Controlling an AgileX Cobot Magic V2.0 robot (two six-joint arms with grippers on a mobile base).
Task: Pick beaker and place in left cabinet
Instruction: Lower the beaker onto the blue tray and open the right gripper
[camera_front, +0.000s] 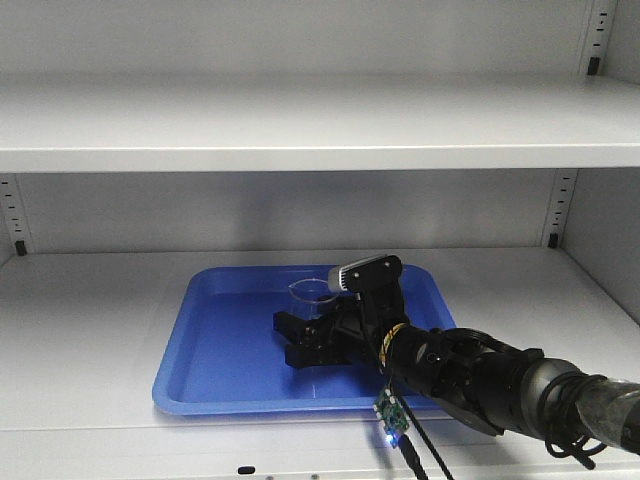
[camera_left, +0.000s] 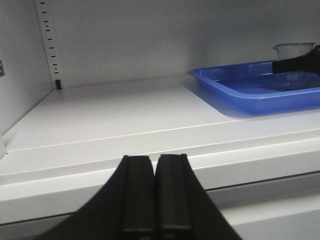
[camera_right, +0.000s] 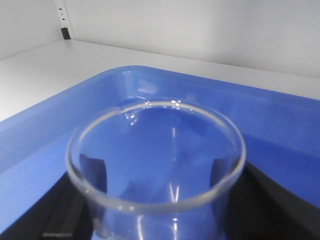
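Note:
The beaker (camera_front: 313, 293) is small clear glass and stands upright in a blue tray (camera_front: 200, 340) on the left cabinet's lower shelf (camera_front: 90, 320). My right gripper (camera_front: 288, 340) reaches in from the right at tray level. In the right wrist view its black fingers (camera_right: 60, 210) are open on both sides of the beaker (camera_right: 155, 150), whose pour spout points away. From the left wrist view, the beaker (camera_left: 294, 50) shows at far right with a black finger (camera_left: 300, 64) across it. My left gripper (camera_left: 155, 160) is shut and empty, in front of the shelf edge.
A second wide shelf (camera_front: 320, 125) runs overhead. Slotted support strips (camera_front: 12, 215) line the back wall at both sides. The tray's raised rim (camera_left: 235, 95) surrounds the beaker. Bare shelf (camera_left: 110, 115) lies left of the tray.

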